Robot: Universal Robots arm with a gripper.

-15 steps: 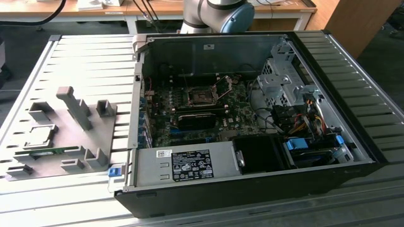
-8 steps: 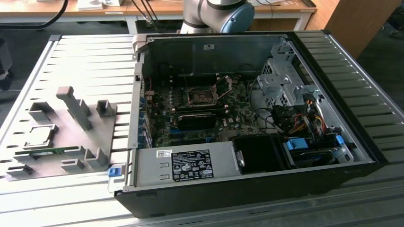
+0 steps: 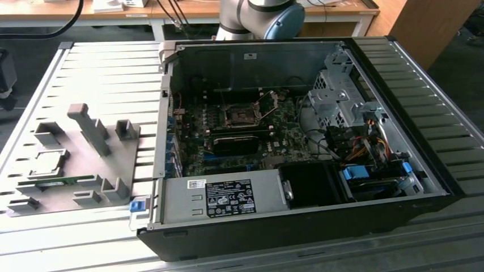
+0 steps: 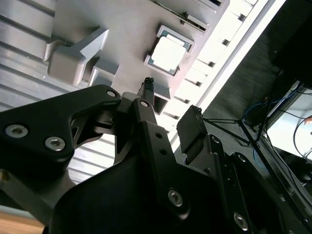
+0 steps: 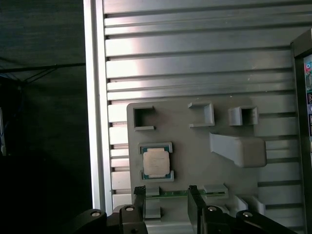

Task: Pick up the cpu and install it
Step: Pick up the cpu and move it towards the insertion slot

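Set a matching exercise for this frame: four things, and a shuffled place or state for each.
1 cpu
2 memory stick
3 computer case
4 gripper

A side off, motherboard exposed
B open, holding nothing
C in a square pocket of the grey fixture plate
D green, narrow, beside the cpu's pocket

Pairs: 1-C, 2-D, 3-A, 4-B

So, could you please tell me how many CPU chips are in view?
1. The cpu lies in a framed seat on the grey fixture plate, outside the computer case; others may be hidden inside it.
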